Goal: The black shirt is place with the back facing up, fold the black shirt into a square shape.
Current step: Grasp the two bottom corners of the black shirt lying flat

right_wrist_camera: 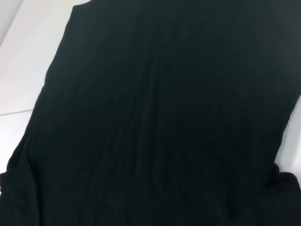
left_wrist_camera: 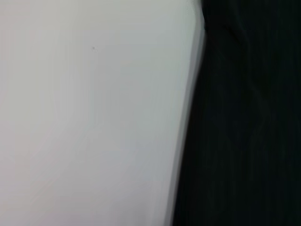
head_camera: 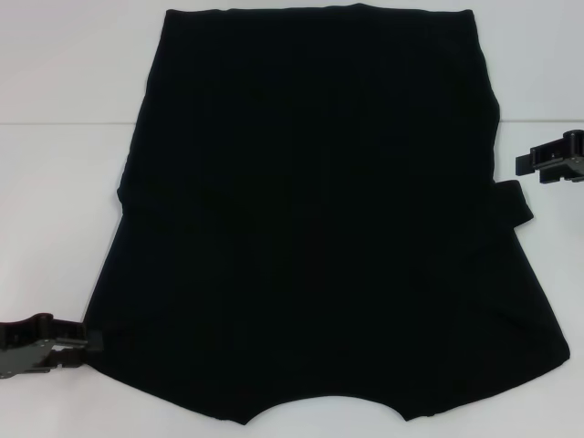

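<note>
The black shirt lies flat on the white table, plain side up, with its sides tucked in and its wide end nearest me. A small flap of it sticks out on the right edge. My left gripper sits low at the shirt's near left corner, touching its edge. My right gripper hovers just off the shirt's right edge, about halfway along, apart from the cloth. The left wrist view shows the shirt's edge against the table. In the right wrist view the shirt fills most of the picture.
The white table shows bare on both sides of the shirt, with a faint seam line running across it. The shirt's far end reaches the top of the head view.
</note>
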`<state>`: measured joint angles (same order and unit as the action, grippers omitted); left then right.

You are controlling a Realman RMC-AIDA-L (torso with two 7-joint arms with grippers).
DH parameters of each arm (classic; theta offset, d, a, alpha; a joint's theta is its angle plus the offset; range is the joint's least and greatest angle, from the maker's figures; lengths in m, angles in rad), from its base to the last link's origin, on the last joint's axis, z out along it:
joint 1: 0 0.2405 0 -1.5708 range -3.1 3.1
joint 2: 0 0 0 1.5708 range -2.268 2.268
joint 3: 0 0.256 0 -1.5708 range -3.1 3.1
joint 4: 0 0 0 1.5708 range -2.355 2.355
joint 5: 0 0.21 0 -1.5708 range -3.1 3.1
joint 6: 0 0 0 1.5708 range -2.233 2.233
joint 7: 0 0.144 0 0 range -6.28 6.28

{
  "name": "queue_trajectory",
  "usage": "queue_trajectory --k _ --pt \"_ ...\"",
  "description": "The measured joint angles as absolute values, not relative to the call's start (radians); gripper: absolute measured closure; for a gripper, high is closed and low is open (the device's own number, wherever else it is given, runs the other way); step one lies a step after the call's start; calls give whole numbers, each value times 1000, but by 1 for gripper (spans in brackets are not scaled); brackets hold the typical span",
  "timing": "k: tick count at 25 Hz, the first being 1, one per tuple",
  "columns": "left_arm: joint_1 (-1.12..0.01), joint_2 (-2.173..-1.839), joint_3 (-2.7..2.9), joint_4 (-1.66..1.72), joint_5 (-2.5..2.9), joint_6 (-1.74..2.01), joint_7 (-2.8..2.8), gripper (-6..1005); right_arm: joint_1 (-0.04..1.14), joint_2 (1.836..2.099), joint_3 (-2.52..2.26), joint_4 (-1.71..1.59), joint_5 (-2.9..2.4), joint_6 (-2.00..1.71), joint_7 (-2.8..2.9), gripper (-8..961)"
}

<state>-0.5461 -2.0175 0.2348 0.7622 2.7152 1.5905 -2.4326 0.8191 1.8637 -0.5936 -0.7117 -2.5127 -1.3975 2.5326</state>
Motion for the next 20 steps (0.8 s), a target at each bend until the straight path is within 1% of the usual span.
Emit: queue_trajectory --k 20 --pt "-603 -2013 238 692 2703 1530 -2428 521 816 1864 -594 -718 -2508 -1405 2533 463"
